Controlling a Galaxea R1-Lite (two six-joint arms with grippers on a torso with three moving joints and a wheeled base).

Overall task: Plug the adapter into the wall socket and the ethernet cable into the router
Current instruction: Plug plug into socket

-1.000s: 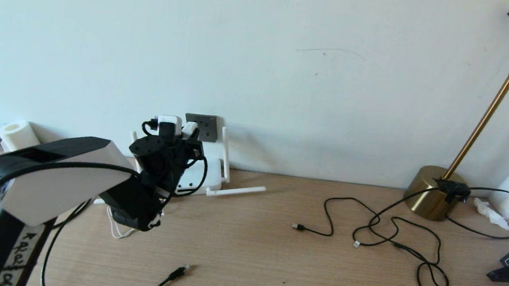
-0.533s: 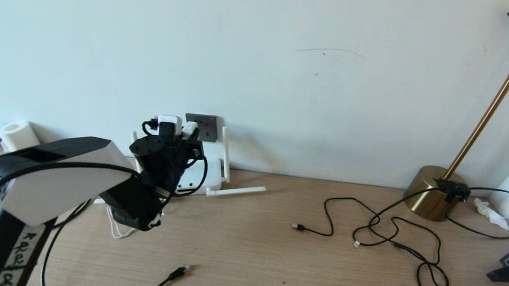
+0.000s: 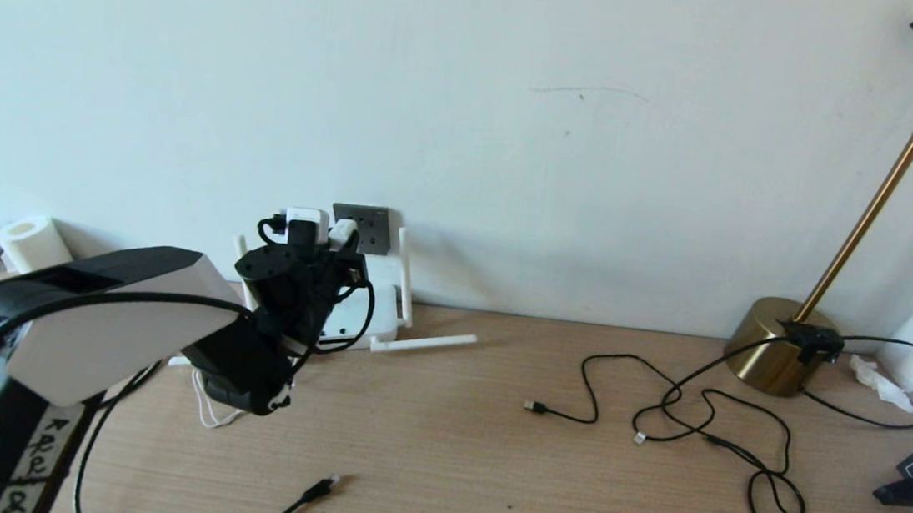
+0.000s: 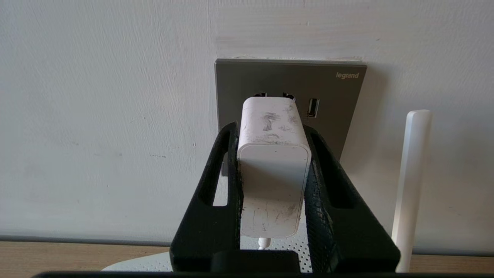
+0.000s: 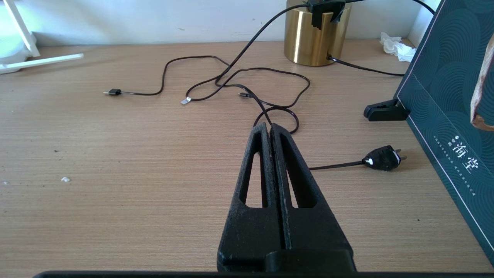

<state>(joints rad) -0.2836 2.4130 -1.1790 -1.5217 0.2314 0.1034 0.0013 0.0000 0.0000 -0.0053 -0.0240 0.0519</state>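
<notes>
Nearest the robot, the ethernet cable (image 3: pixel 314 492) lies loose on the wooden table (image 3: pixel 487 461), its clear-clip plug pointing up toward the middle of the table, with nothing holding it. Over on the right side, the right gripper (image 5: pixel 269 129) hangs low above the table with its jaws pressed flat together and nothing between them; just past its tips sits a tangle of thin black cables (image 5: pixel 247 83), and off to one side a black plug (image 5: pixel 383 158) rests on its cord beside a dark teal box (image 5: pixel 447 116). Further back on that side stands the brass lamp (image 3: pixel 779 346) against the wall. Now to the left, where the action is: the left arm reaches out toward the wall, and the left gripper (image 4: pixel 272 127) has its jaws clamped on either side of the adapter (image 4: pixel 272 154), holding it level with its front end up against the wall socket (image 4: pixel 332 100). The adapter's thin white cord drops out of its underside. Directly below sits the router (image 3: pixel 359 310), flat on the table at the wall, one white antenna (image 4: pixel 411 185) standing upright beside the socket plate and another lying flat on the table.
</notes>
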